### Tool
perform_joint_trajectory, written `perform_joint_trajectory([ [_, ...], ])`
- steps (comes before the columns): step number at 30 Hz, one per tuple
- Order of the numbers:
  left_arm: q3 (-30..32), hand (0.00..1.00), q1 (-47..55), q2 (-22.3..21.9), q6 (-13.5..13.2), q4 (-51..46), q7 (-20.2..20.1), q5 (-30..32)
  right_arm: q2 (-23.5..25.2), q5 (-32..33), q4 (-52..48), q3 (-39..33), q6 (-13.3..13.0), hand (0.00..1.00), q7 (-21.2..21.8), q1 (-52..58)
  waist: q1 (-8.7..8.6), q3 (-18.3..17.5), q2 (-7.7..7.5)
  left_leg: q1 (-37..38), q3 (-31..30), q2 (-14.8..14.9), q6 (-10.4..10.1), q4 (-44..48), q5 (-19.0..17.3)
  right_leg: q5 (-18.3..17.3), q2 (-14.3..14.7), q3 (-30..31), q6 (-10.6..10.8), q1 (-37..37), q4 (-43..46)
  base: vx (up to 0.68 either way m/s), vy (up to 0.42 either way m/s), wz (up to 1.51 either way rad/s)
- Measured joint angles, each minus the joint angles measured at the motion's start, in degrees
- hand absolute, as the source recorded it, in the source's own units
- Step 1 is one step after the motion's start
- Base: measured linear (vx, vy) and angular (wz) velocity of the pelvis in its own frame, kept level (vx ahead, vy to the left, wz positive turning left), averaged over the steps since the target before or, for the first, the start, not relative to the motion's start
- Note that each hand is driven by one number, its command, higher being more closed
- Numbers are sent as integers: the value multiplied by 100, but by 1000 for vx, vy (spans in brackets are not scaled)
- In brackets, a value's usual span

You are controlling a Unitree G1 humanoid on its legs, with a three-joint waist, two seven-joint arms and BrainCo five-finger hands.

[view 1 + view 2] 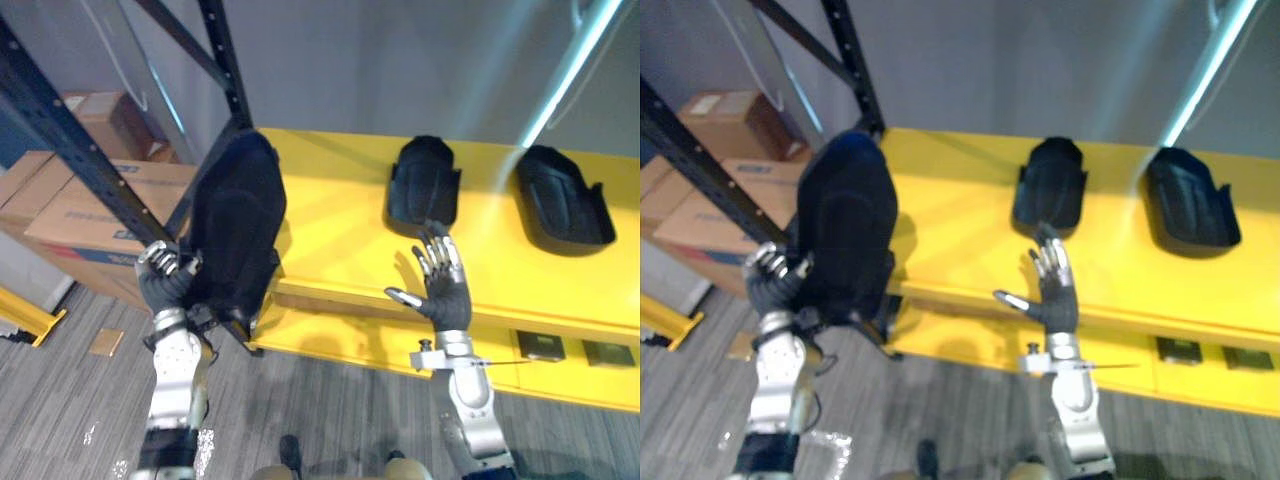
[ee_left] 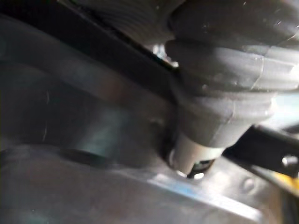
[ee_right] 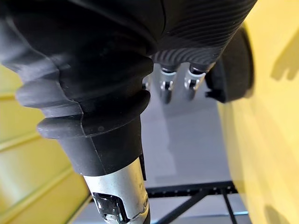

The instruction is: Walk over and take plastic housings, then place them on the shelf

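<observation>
Yellow shelf (image 1: 330, 230) with two black plastic housings lying flat on it: middle housing (image 1: 424, 185) and right housing (image 1: 562, 200), well apart from each other, both toward the back of the deck.

Third housing (image 1: 238, 225) is in the left hand (image 1: 165, 275). It stands roughly upright at the shelf's left end, its top over the deck corner and its bottom hanging below the front edge. Fingers are curled round its lower left rim, silver knuckles visible against the black shell. Can't tell whether the part touches the shelf.

Right hand (image 1: 445, 290) is raised in front of the shelf's front edge, just below the middle housing and not touching it. Fingers are straight and slightly spread, thumb out to the side, holding nothing. In the right wrist view the fingers point past that housing (image 3: 233, 65) with a gap between.

Black rack upright (image 1: 70, 150) runs diagonally just left of the held part. Cardboard boxes (image 1: 90, 200) are stacked behind it, at floor level.
</observation>
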Motion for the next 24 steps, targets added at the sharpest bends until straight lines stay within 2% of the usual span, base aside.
perform_joint_trajectory([
  [4,-17,100,-624,280,11,759,25,-731,-373,29,-18,17,19,0,156,-204,-118,187,184,-21,89,37,-28,-1,49,-113,16,152,5,-251,326,-61,0,-13],
  [6,-17,100,-797,408,10,956,-31,-1062,-460,62,-61,24,38,0,245,-226,-160,211,180,-62,103,60,-40,0,76,-162,36,181,-12,-369,463,-50,-12,-5],
  [9,-17,100,-1070,625,55,1249,-337,-1914,-595,66,-424,73,68,0,460,-242,-245,358,153,-110,141,88,-53,1,120,-232,47,240,-23,-541,677,-39,-15,-8],
  [12,-33,100,-1145,629,165,1389,-601,-2694,-664,66,-442,166,140,0,651,-249,-266,440,167,-113,236,75,-53,2,124,-292,36,354,-26,-687,862,-19,-7,-14],
  [14,-40,100,-1232,629,275,1505,-644,-2984,-708,67,-442,164,156,0,695,-250,-309,505,179,-113,237,51,-51,2,128,-347,-1,362,-10,-739,974,0,0,0],
  [17,-47,100,-1256,662,380,1543,-638,-3167,-733,70,-442,174,203,0,760,-247,-347,560,191,-118,258,34,-51,2,129,-430,-18,415,-25,-840,1134,0,-4,-2],
  [21,-87,100,-1709,1182,844,2082,-638,-3407,-835,71,-495,351,353,0,766,-267,-403,674,251,-146,309,29,-77,3,145,-545,-31,492,-30,-1017,1387,-10,-25,-6],
  [24,-93,100,-1923,1299,985,2179,-580,-3393,-920,71,-705,445,378,0,765,-256,-465,806,281,-175,324,4,-85,3,159,-615,-96,506,-35,-1119,1551,0,0,0],
])
